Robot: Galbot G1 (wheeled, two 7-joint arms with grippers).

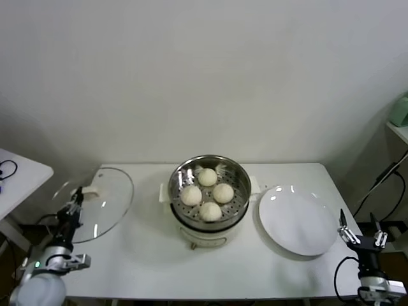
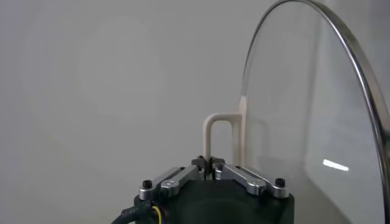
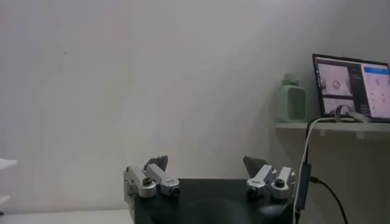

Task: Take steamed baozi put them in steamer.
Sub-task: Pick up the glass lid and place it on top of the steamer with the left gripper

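A: Checking progress. All four steamed baozi (image 1: 208, 193) sit on the perforated tray inside the steamer (image 1: 239, 172), centre of the table (image 1: 191, 268). Plate (image 1: 297, 220) to the robot's right of the pot has nothing on it. So loading looks done imo.

B: What's left?

A: Prob just the lid. Glass lid (image 1: 105, 201) is off, at the table's left end, well apart from the pot. Left gripper (image 1: 74, 208) is pinched shut on the lid's white handle (image 2: 220, 137); wrist view shows the handle loop right at the jaw tips and the lid standing on edge beside it.

B: Right arm?

A: Right gripper (image 1: 360, 233) parked off the table's right end, jaws wide, holding nothing.

B: Any labels/brands?

A: None legible on pot, lid or plate. Laptop (image 3: 351, 88) on a shelf has a screen lit, text too small to read.
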